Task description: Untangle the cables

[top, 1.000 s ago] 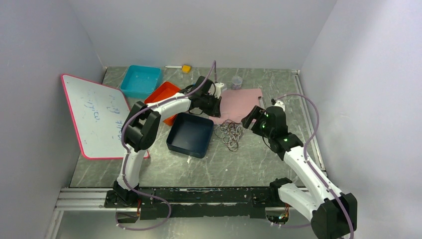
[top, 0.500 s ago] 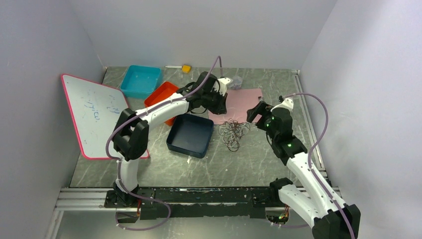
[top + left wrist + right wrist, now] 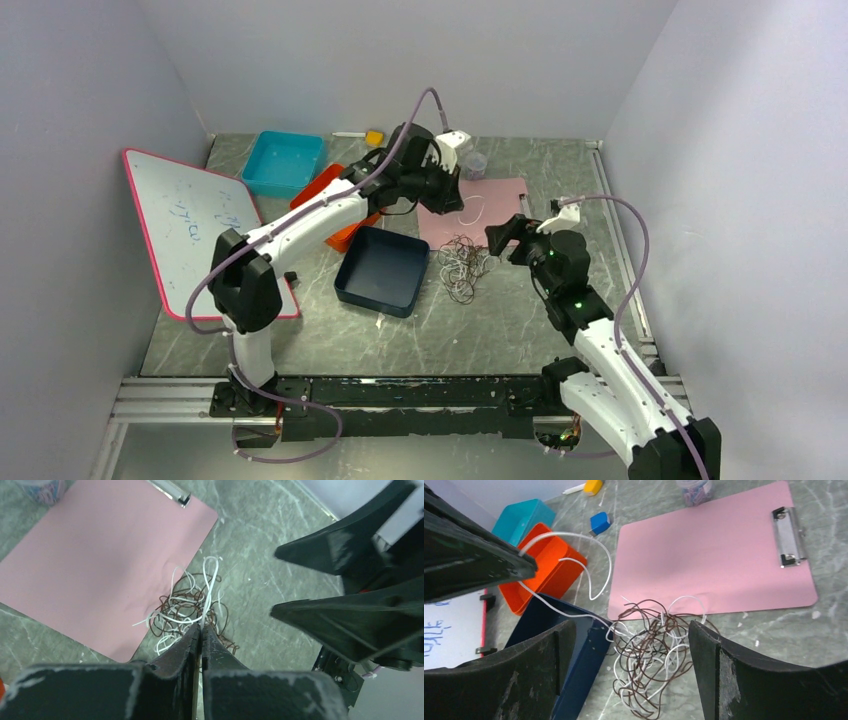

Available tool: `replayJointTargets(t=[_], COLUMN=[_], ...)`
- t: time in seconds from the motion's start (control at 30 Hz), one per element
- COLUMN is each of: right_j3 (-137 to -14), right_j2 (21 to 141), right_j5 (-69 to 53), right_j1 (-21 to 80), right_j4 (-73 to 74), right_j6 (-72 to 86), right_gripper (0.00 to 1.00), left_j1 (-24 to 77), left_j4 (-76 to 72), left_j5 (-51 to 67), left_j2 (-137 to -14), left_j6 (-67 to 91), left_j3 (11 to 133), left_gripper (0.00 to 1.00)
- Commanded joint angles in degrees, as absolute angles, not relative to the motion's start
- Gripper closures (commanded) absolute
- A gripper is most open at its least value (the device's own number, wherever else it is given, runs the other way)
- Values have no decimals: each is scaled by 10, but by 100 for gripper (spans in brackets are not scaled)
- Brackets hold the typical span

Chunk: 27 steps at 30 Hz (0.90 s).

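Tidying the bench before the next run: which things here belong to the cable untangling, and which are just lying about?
In the job: cable tangle; white cable pinched in the left gripper; open right gripper.
Lying about: pink clipboard; navy tray; orange tray; teal tray; whiteboard; blue block; jar.

A robotics lab cell: two robot arms [image 3: 310,218] bolted to a rail [image 3: 400,392], plain walls [image 3: 400,60] boxing in the table [image 3: 500,330].
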<state>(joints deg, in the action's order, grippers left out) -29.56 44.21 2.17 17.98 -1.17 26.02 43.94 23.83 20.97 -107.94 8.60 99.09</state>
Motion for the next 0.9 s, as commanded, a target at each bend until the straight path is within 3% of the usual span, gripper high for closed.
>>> replayJointTargets(t=[0.0,0.67,0.87], right_j3=[-282,-273,-281], right_j2=[465,644,680], right_j5=[-20,-237,-226], right_j1=[179,195,228], right_j4=[-124,-371,-391], right_j6=[280,240,211], right_gripper=[14,27,27], left_j1=[445,450,450], left_j4=[259,317,315], left_j5=[221,193,203], left_j2=[-1038,-998,-982], left_j6=[97,132,145], left_j3=[1025,1087,1080], left_gripper=[93,93,93])
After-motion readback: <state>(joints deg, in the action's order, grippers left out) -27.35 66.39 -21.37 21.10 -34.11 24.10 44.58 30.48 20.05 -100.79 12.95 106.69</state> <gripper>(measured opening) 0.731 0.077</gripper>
